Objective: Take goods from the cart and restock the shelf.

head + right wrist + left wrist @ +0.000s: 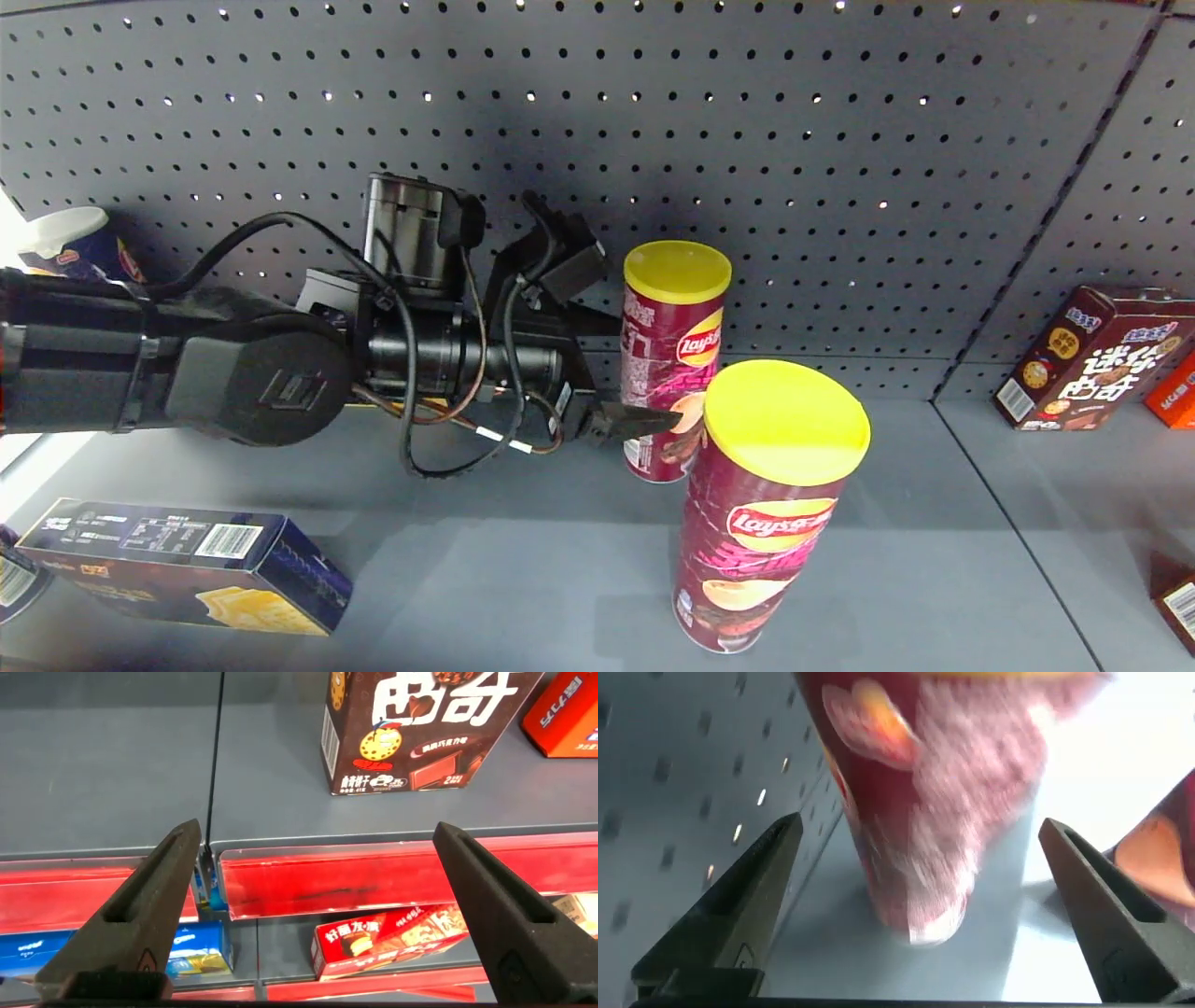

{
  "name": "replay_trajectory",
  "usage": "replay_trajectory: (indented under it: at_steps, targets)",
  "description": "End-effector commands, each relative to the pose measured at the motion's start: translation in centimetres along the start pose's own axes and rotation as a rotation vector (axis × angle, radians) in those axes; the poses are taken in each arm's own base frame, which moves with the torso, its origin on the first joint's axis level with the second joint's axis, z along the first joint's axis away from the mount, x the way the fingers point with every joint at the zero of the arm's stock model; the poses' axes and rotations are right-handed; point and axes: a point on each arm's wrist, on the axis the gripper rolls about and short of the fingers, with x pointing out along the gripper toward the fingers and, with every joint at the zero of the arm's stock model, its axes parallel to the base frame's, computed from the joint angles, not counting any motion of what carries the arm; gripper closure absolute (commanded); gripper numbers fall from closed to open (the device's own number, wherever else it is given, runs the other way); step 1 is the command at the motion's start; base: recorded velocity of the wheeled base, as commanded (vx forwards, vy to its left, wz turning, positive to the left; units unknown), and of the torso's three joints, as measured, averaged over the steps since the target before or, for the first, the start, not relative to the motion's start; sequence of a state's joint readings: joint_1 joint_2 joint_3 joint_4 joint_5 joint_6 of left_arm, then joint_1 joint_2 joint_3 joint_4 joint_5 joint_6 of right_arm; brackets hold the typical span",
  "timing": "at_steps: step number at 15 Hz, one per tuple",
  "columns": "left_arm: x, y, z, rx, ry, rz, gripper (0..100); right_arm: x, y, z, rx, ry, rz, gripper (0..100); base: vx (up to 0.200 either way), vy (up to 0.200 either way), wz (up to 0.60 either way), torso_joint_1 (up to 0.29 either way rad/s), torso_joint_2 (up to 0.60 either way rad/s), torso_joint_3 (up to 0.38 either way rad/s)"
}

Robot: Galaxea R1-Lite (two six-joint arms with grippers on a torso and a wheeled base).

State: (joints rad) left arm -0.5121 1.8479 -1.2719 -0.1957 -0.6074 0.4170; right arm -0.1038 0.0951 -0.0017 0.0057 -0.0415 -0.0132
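Lying flat at the near left of the grey metal shelf (pixel 523 579), a dark blue cardboard box (pixel 187 565) shows a white barcode panel on its top face and a yellow snack picture on its side.

Right of it, toward the shelf's front, stands the nearer maroon crisp can (pixel 766 523), a cardboard tube with a yellow plastic lid. It is upright, long axis vertical, lid up, and its red-and-yellow round logo faces me above a picture of crisps.

Behind it and a little to the left stands the farther maroon crisp can (pixel 674 359), of the same kind. It is also upright with its lid up and logo toward me, close before the dark perforated back panel (pixel 840 187). I cannot tell whether the two cans touch.

My left gripper (pixel 920 826) sits level with the farther can's lower half, its arm stretched across from the left. Its fingers are spread wide, one on either side of the can, not clamped on it.

My right gripper (pixel 316 829) hangs equally spread and empty above a red strip (pixel 392 873) along a shelf's front edge. Beyond that strip stands a chocolate-brown cookie box (pixel 420 728) with large white characters and a barcode, and an orange-red box (pixel 565 709) stands beside it.
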Motion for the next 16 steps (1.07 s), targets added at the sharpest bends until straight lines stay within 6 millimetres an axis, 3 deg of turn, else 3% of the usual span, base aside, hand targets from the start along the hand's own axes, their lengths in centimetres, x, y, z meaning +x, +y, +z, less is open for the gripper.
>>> replay_trajectory:
  at_steps: [1,5,9,16]
  targets:
    - [-2.0,-1.2,0.4,0.005,0.015,0.062,0,0.0,0.0,0.0,-0.001,0.002,0.000,0,0.000,0.000,0.00,0.000,0.00,0.000]
    - [-2.7,-2.5,-0.8,-0.004,0.079,0.164,0,0.0,0.0,0.0,-0.001,0.002,0.000,0,0.000,0.000,0.00,0.000,0.00,0.000]
    - [-1.5,-3.5,-0.2,-0.021,0.062,0.225,0,0.0,0.0,0.0,-0.001,0.002,0.000,0,0.000,0.000,0.00,0.000,0.00,0.000]
    - [-0.7,-3.5,-0.8,-0.030,0.076,0.247,0,0.0,0.0,0.0,-0.001,0.002,0.000,0,0.000,0.000,0.00,0.000,0.00,0.000]
